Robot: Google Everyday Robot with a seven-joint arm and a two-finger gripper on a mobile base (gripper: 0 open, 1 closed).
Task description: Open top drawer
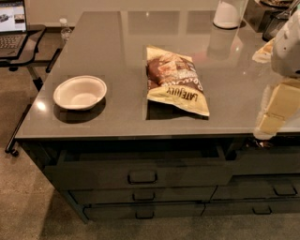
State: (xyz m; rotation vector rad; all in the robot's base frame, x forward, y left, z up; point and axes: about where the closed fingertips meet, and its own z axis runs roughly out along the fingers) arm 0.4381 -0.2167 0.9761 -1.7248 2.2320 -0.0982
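Note:
The top drawer (140, 172) is a wide dark grey drawer right under the counter's front edge. Its small rectangular loop handle (142, 177) sits in the middle of the flat front. The drawer stands pulled out some way, and a dark strip of its interior (140, 153) shows behind the front. My gripper (271, 123), cream-coloured below the white arm (288, 44), hangs at the right edge of the view over the counter's front right part. It is well to the right of the handle, higher than it, and not touching the drawer.
The grey counter (112, 56) carries a white bowl (80, 92) at the left, a chip bag (176, 79) in the middle and a white container (228, 14) at the back. Shallower drawers (143, 196) lie below, narrower ones (262, 187) to the right. A laptop stand (14, 33) is at far left.

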